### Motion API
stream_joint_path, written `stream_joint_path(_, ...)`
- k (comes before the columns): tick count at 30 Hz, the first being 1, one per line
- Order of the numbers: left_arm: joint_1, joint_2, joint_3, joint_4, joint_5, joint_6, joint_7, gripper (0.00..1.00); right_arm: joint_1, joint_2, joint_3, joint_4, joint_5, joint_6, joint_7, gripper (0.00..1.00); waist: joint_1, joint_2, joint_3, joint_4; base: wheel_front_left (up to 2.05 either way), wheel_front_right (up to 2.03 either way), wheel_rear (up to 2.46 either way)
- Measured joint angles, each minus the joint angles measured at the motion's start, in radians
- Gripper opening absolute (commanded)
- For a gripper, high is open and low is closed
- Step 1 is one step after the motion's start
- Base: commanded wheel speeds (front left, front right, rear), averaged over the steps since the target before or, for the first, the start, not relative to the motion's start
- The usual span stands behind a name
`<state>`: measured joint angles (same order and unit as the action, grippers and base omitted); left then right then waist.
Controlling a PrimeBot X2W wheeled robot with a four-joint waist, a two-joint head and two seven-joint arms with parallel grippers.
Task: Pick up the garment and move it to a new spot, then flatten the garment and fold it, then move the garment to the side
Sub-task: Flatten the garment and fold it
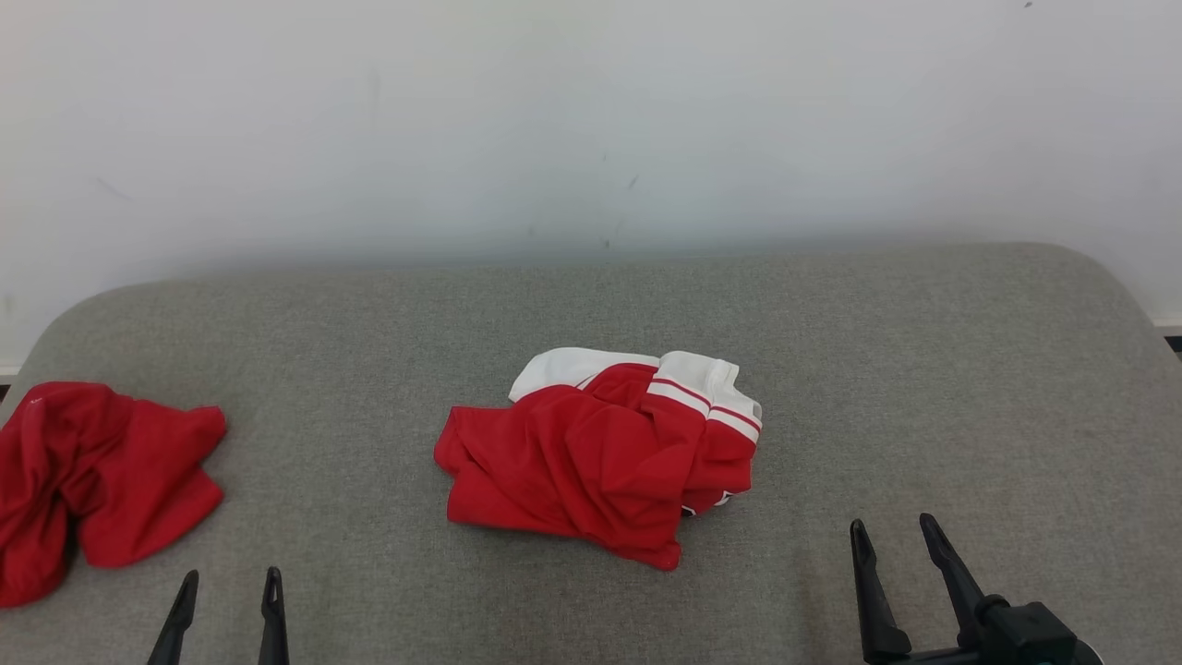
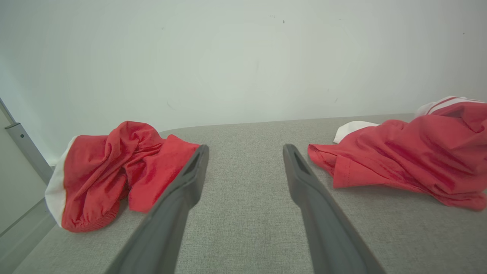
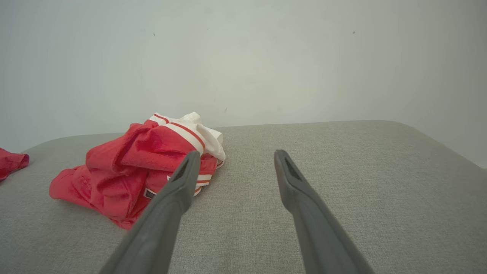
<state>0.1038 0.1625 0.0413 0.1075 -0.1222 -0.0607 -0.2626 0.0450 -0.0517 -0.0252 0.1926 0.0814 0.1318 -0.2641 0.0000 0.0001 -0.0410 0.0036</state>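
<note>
A crumpled red garment (image 1: 591, 453) with white, red-striped trim lies in a heap at the middle of the grey fabric surface (image 1: 877, 369). My left gripper (image 1: 231, 577) hovers open near the front edge, to the heap's lower left and apart from it. My right gripper (image 1: 893, 525) stands open at the lower right, also clear of the cloth. In the left wrist view the garment (image 2: 411, 156) is to the right of the open gripper (image 2: 246, 148). In the right wrist view the garment (image 3: 125, 171) sits left of the open gripper (image 3: 237, 153), partly behind the left finger.
A second crumpled red garment (image 1: 92, 471) with a white band lies at the surface's left edge, also seen as a garment (image 2: 110, 171) left of my left fingers. A pale wall (image 1: 591, 120) stands right behind the surface. The surface's corners are rounded.
</note>
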Motion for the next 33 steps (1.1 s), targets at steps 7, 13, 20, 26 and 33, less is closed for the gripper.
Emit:
stream_joint_path(7, 0.0, -0.002, 0.003, 0.0, 0.004, -0.002, 0.0, 1.0, 0.0, 0.0, 0.001, 0.005, 0.0, 0.0, 0.0, 1.0, 0.0001, 0.0, 0.001, 0.001, 0.0, 0.0, 0.0)
stream_joint_path(13, 0.0, -0.006, 0.005, 0.002, 0.005, -0.007, 0.0, 1.0, 0.0, 0.0, 0.001, 0.009, 0.0, 0.0, 0.0, 1.0, 0.0001, 0.0, 0.0, 0.004, 0.0, 0.0, 0.0)
stream_joint_path(20, 0.0, -0.009, 0.01, 0.002, 0.007, -0.009, 0.0, 1.0, 0.0, 0.0, 0.003, 0.009, 0.0, 0.0, 0.0, 1.0, 0.0, 0.0, -0.001, 0.006, 0.0, 0.0, 0.0)
stream_joint_path(26, 0.001, -0.01, 0.016, 0.001, 0.008, -0.01, 0.0, 1.0, 0.0, 0.0, 0.005, 0.009, 0.0, 0.0, 0.0, 1.0, 0.0, 0.0, 0.0, 0.006, 0.0, 0.0, 0.0)
stream_joint_path(33, 0.001, -0.015, 0.017, 0.001, 0.01, -0.011, 0.0, 1.0, 0.0, 0.0, 0.005, 0.009, 0.0, 0.0, 0.0, 1.0, 0.0, 0.0, 0.003, 0.008, 0.0, 0.0, 0.0)
